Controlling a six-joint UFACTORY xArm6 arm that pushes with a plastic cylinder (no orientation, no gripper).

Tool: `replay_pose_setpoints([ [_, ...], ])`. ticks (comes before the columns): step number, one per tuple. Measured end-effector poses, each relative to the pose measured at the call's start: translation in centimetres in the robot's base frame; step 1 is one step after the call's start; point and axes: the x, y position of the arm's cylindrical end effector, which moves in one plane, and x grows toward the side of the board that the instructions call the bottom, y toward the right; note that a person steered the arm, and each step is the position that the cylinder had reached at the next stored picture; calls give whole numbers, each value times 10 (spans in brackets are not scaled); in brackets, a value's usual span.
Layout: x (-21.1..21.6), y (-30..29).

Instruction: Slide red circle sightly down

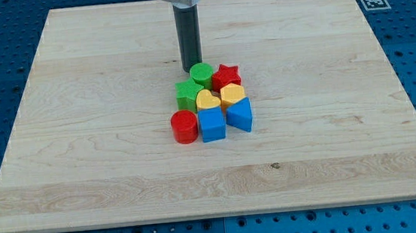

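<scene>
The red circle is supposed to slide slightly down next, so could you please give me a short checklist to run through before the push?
1. Target found: the red circle sits at the cluster's lower left: ok.
2. My tip placed above the red circle for a downward push: not ok; it stands at the cluster's top, beside the green circle.
3. Straight route from tip to target: not ok; the green block lies between.
4. Bare board below the red circle: ok.
5. Red circle apart from the blue cube: cannot tell; they look touching or nearly so.
</scene>
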Motion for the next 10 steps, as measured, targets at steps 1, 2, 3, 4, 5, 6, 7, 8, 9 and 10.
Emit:
replay_pose_setpoints([
  [1,7,0],
  [2,13,4],
  [3,20,11],
  [4,14,12],
  [5,-14,1],
  [6,-24,-27],
  [7,-13,-67],
  [8,5,-99],
  [9,31,-119],
  [10,54,-133],
])
